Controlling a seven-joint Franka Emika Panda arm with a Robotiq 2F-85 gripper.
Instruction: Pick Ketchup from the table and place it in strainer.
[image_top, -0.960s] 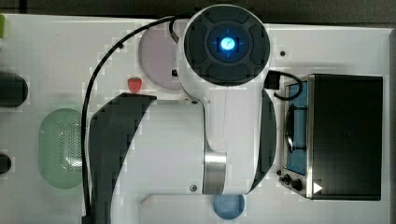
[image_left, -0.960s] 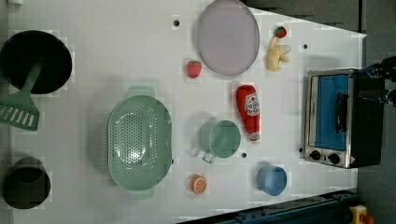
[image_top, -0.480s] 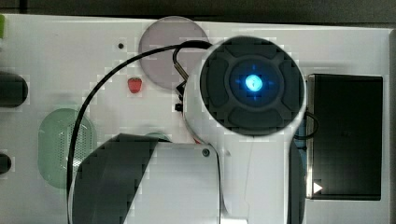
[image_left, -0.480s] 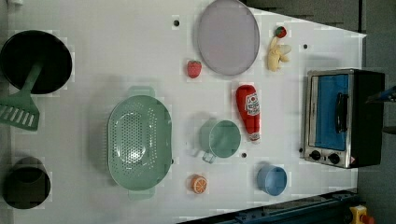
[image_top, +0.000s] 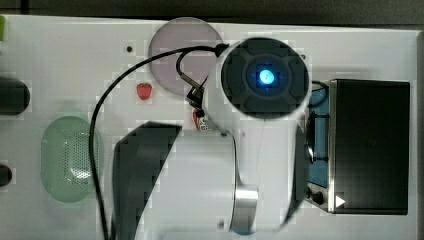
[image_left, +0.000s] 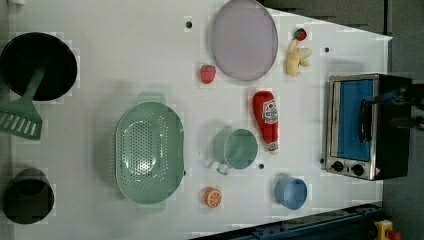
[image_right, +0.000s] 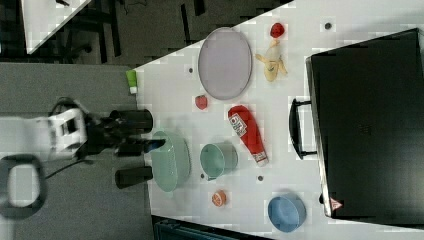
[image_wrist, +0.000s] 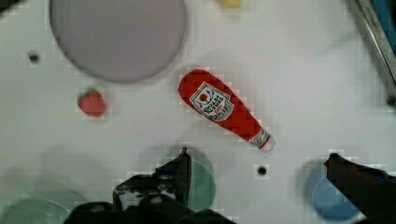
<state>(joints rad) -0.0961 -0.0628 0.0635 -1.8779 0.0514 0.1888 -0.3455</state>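
Note:
The Ketchup (image_left: 265, 119), a red squeeze bottle with a white label, lies on its side on the white table (image_left: 125, 60) between the lilac plate and the teal cup. It also shows in the right view (image_right: 247, 132). In the top view my arm (image_top: 264, 77) covers all but a sliver of the bottle (image_top: 199, 120). The wrist view looks down on the Ketchup (image_wrist: 219, 107) from well above. My gripper (image_wrist: 268, 179) is open, its fingers (image_wrist: 183, 170) spread wide with nothing between them. The pale green strainer (image_left: 149, 152) stands empty further along the table (image_top: 70, 159).
A teal cup (image_left: 236, 148) stands close beside the bottle. Around it are a lilac plate (image_left: 243, 39), a strawberry (image_left: 207, 73), a banana (image_left: 296, 55), a toaster oven (image_left: 367, 125), a blue bowl (image_left: 291, 192) and an orange slice (image_left: 213, 196). A black bowl (image_left: 37, 65) and green spatula (image_left: 20, 120) lie beyond the strainer.
My arm has shifted a little and now hangs over the Ketchup. The jaws have spread wider. The bottle and the strainer have not moved.

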